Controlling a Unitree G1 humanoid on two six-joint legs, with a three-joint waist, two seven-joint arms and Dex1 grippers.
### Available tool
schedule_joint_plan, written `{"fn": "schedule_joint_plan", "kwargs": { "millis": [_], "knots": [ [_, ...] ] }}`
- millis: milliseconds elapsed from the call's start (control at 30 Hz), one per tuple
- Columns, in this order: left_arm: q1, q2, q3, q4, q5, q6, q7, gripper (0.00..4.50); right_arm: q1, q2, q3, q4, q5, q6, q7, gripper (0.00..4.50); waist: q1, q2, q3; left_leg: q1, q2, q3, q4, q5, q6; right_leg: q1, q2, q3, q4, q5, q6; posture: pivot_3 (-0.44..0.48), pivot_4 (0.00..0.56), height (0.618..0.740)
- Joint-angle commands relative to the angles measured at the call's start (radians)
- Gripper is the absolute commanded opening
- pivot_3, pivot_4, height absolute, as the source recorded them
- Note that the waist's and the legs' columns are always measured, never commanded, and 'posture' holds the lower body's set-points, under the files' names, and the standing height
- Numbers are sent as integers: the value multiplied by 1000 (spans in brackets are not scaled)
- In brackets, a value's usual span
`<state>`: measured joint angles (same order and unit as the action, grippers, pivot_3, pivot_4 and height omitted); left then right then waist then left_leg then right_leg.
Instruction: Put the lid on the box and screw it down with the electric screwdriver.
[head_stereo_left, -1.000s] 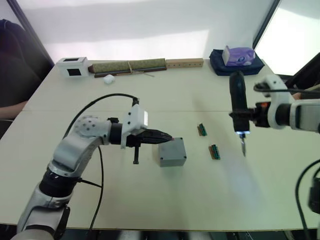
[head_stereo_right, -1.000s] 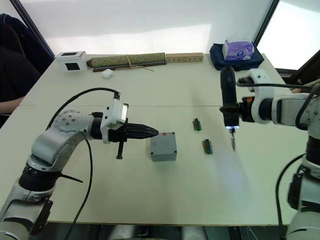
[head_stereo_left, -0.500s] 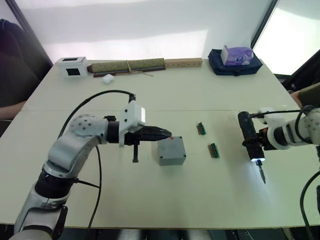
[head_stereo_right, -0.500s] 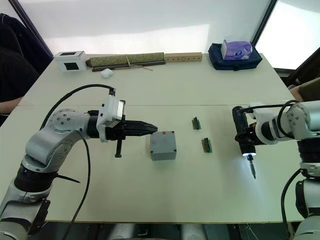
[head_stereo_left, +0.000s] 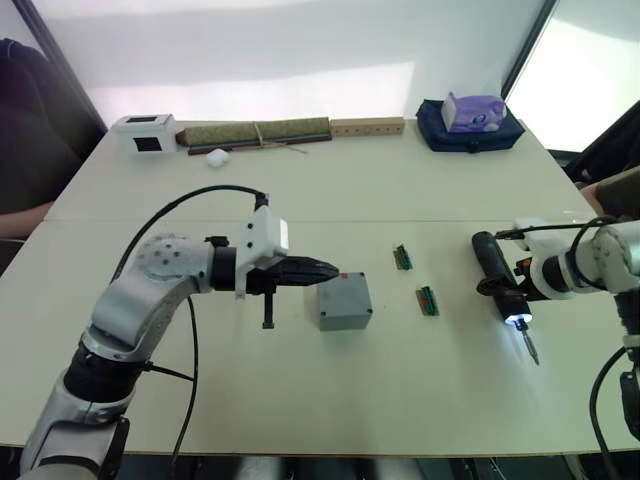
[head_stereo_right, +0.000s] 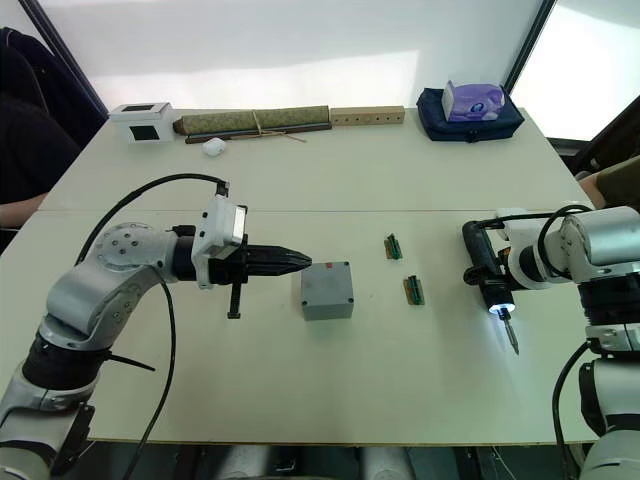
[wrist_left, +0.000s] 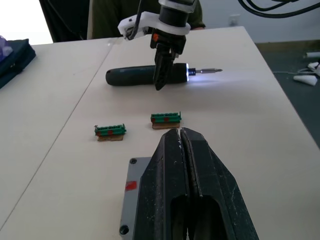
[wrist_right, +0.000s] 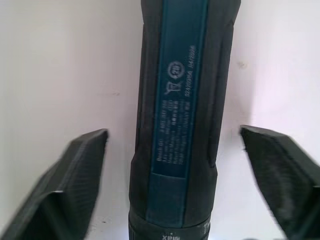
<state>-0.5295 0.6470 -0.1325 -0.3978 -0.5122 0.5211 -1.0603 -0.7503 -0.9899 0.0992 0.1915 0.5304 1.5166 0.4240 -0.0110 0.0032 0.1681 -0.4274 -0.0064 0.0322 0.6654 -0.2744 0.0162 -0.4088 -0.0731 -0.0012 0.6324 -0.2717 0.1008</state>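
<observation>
The grey box (head_stereo_left: 345, 302) sits mid-table with the lid (head_stereo_right: 326, 285) flat on top; a red mark (wrist_left: 131, 185) shows on its top face. My left gripper (head_stereo_left: 333, 269) is shut and empty, its tips (wrist_left: 180, 132) right over the box's left upper edge. The electric screwdriver (head_stereo_left: 497, 275) lies on the table at the right, tip light (head_stereo_left: 517, 322) glowing, bit pointing toward the near edge. My right gripper (wrist_right: 172, 132) hovers over its dark body (wrist_left: 145, 76), open. Its fingers (wrist_right: 75, 170) stand well apart on either side without touching it.
Two small green connector blocks (head_stereo_left: 404, 258) (head_stereo_left: 428, 301) lie between box and screwdriver. Along the far edge are a white box with a black window (head_stereo_left: 146, 131), a rolled mat (head_stereo_left: 255, 131), a wooden strip (head_stereo_left: 368, 126) and a purple tissue box (head_stereo_left: 477, 108). A person (head_stereo_left: 20, 120) sits at left.
My right arm brought the screwdriver down from the air to lying on the table and opened its fingers off it. The left gripper and box stayed put.
</observation>
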Motion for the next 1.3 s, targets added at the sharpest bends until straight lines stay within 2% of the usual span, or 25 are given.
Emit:
{"fn": "schedule_joint_plan", "kwargs": {
  "millis": [33,267,300,333,467,567,633,667,767,967,1133,1300],
  "knots": [
    [3,20,36,-33,-6,3,17,0,-40,-61,-29,-148,-10,-31,43,4455,-1,0,0,0,0,0,0,0,0,0,0,0,0,0,0,0,150,740],
    [84,63,21,34,59,-46,15,0,-23,-77,-65,-335,2,-115,127,4455,-1,0,0,0,1,0,0,0,0,0,1,0,0,0,0,0,150,740],
    [96,67,10,48,75,-59,9,0,-12,-55,-81,-357,8,-127,128,3934,1,0,0,0,1,0,0,0,0,0,1,0,0,0,0,0,150,740],
    [109,69,-2,69,95,-74,5,0,8,-27,-97,-400,25,-146,136,3728,2,0,0,0,1,0,0,0,0,0,0,0,0,0,0,0,150,740],
    [144,70,-35,123,143,-118,-14,0,92,68,-115,-575,48,-289,169,2103,1,0,0,0,1,0,1,0,0,0,0,0,1,0,0,0,150,740],
    [154,53,-62,162,177,-151,-15,0,197,84,-15,-672,-11,-425,195,922,3,0,0,0,1,0,1,0,0,0,-2,0,1,0,0,0,150,740],
    [149,42,-66,172,182,-159,-16,0,225,125,-7,-669,-9,-438,185,180,4,-2,-1,1,0,-1,1,0,0,1,-3,-1,1,0,0,0,150,740],
    [145,35,-72,183,195,-172,-14,0,236,138,5,-666,-18,-448,181,19,2,-2,-1,1,0,-1,2,0,0,1,-3,-1,1,0,0,0,150,740],
    [133,9,-104,248,257,-234,-2,0,279,161,66,-666,-60,-507,194,19,2,-2,-1,1,-1,-1,2,0,0,2,-4,-1,2,1,1,0,150,740],
    [96,-52,-125,315,286,-259,1,0,301,175,170,-642,-121,-565,238,19,1,-2,-1,1,-1,-1,3,1,1,1,-4,-1,3,1,1,0,150,740],
    [73,-93,-133,358,300,-271,1,0,308,222,169,-629,-121,-579,256,19,1,-2,-1,2,-1,-1,3,1,1,2,-3,-1,4,1,1,0,150,740],
    [-16,-175,-174,503,361,-347,2,0,308,238,184,-648,-98,-544,295,19,8,-3,-1,2,-2,-1,5,1,1,2,-2,-1,6,1,1,0,150,740]
  ]
}}
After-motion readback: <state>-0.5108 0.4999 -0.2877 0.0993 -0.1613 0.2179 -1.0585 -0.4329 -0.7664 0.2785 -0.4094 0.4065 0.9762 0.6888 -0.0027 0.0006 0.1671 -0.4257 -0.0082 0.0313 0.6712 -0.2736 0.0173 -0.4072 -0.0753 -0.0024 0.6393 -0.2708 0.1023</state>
